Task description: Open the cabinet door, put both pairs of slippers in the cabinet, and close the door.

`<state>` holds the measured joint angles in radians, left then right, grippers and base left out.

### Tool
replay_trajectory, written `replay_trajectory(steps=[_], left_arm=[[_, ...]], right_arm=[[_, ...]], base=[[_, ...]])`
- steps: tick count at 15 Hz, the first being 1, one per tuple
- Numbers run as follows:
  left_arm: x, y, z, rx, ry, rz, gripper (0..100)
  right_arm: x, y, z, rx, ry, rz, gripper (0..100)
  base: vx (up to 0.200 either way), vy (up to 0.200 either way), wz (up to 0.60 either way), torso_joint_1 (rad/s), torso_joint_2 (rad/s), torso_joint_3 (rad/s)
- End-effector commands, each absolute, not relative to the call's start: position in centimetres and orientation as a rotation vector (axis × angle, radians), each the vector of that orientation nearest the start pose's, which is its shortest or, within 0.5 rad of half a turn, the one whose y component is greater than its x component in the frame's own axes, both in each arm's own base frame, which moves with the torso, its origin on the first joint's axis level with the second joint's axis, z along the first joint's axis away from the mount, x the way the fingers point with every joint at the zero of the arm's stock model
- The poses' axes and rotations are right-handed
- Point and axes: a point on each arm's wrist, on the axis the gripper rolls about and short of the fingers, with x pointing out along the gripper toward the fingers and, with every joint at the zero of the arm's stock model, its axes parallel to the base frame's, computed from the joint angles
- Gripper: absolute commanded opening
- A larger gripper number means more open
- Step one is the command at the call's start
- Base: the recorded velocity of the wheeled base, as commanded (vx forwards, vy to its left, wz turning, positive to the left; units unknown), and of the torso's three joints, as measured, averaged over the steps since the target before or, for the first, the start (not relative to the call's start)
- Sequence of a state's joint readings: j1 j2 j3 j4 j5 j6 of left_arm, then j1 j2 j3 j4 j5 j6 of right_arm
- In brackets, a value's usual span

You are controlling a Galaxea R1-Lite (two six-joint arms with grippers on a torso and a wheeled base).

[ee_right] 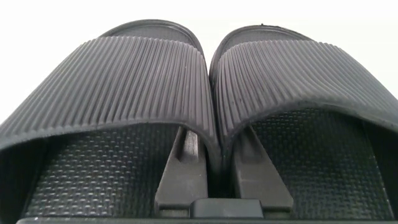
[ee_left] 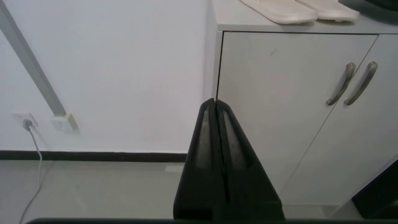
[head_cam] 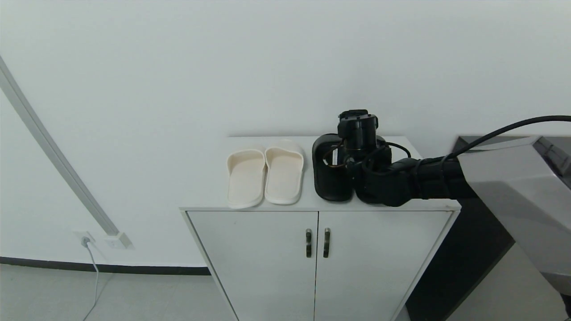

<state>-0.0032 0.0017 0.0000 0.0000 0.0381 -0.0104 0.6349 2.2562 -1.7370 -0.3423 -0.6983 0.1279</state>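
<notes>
A white two-door cabinet [head_cam: 267, 263] stands against the wall with both doors shut and its two dark handles [head_cam: 317, 243] side by side at the middle. On its top lie a cream pair of slippers [head_cam: 265, 176] and, to their right, a black pair of slippers [head_cam: 328, 171]. My right gripper [ee_right: 214, 152] is pushed in under the black ribbed straps [ee_right: 149, 81], one finger in each slipper, shut on their adjoining inner walls. My left gripper [ee_left: 216, 109] hangs low before the cabinet's left edge, shut and holding nothing. The handles [ee_left: 351, 84] and the cream pair [ee_left: 298, 9] show past it.
A wall socket with a cable [head_cam: 84, 239] and a slanted grey conduit [head_cam: 53, 156] are on the wall to the left. A black unit [head_cam: 513, 178] stands close to the cabinet's right side. Open floor [head_cam: 111, 294] lies left of the cabinet.
</notes>
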Motion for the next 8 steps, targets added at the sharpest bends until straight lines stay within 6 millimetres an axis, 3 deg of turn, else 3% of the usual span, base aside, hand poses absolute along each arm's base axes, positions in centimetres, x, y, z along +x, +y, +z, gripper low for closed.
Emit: replay_trajectory(steps=[1,2,5,8], left_arm=[[-2.3,0.1,7.6,-0.011,0.001,0.035,0],[-2.3,0.1,7.6,-0.011,0.001,0.034,0],[-2.3,0.1,7.6,-0.011,0.001,0.035,0],[-2.3,0.1,7.6,-0.009,0.001,0.035,0]], right_arm=[[34.8,25.5,22.4,0.023,0.133,-0.032,0],[33.9,25.3,22.7,0.022,0.138,-0.017,0],[27.2,23.1,23.8,0.013,0.181,0.197,0],[22.2,20.4,23.2,0.012,0.216,0.380,0]], base=[[0.000,0.000,0.00,0.000,0.00,0.000],[0.000,0.000,0.00,0.000,0.00,0.000],[0.000,0.000,0.00,0.000,0.00,0.000],[0.000,0.000,0.00,0.000,0.00,0.000]])
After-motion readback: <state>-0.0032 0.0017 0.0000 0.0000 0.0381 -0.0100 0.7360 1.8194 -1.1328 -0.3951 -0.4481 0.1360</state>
